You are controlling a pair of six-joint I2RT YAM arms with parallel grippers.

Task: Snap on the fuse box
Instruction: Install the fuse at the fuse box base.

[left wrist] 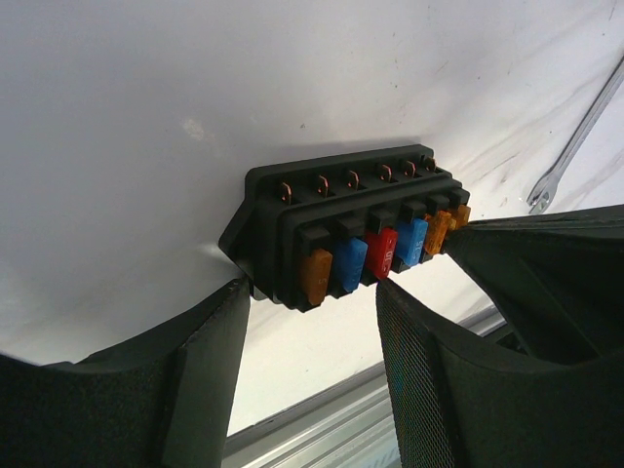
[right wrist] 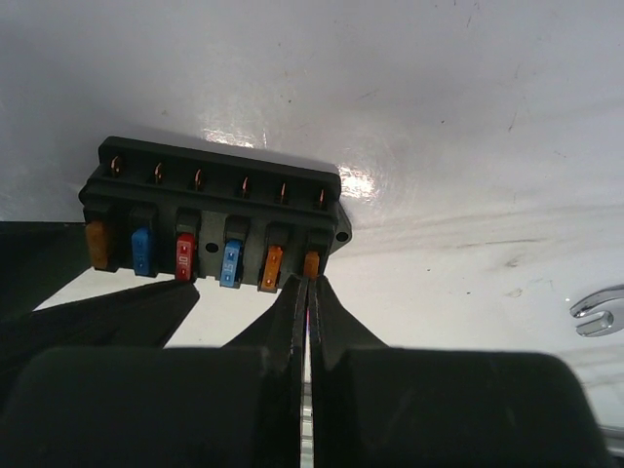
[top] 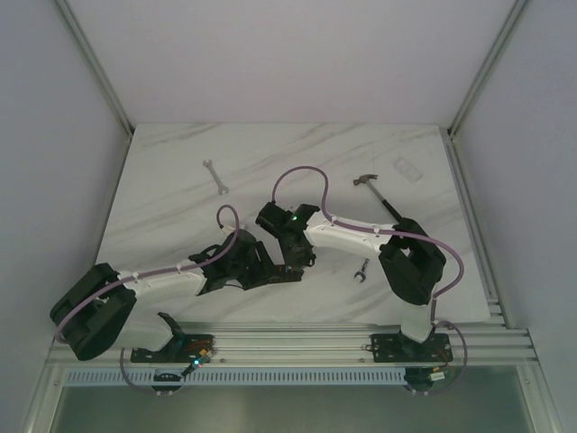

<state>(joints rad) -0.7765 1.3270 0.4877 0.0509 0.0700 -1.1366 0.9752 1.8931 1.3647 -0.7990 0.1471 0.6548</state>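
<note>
The fuse box (left wrist: 351, 234) is a black block with a row of orange, blue and red fuses, lying on the white table. My left gripper (left wrist: 312, 317) is open, its fingers straddling the box's near left end without touching it. In the right wrist view the fuse box (right wrist: 210, 219) lies just ahead of my right gripper (right wrist: 311, 283), which is shut with its tips against the rightmost orange fuse (right wrist: 312, 263). In the top view both grippers meet at mid-table, left gripper (top: 257, 271) and right gripper (top: 293, 257), and they hide part of the box.
A wrench (top: 215, 176) lies at the back left, a hammer (top: 379, 194) and a clear plastic piece (top: 408, 170) at the back right. A small wrench (top: 361, 270) lies right of the grippers. The aluminium rail (left wrist: 370, 414) runs along the near edge.
</note>
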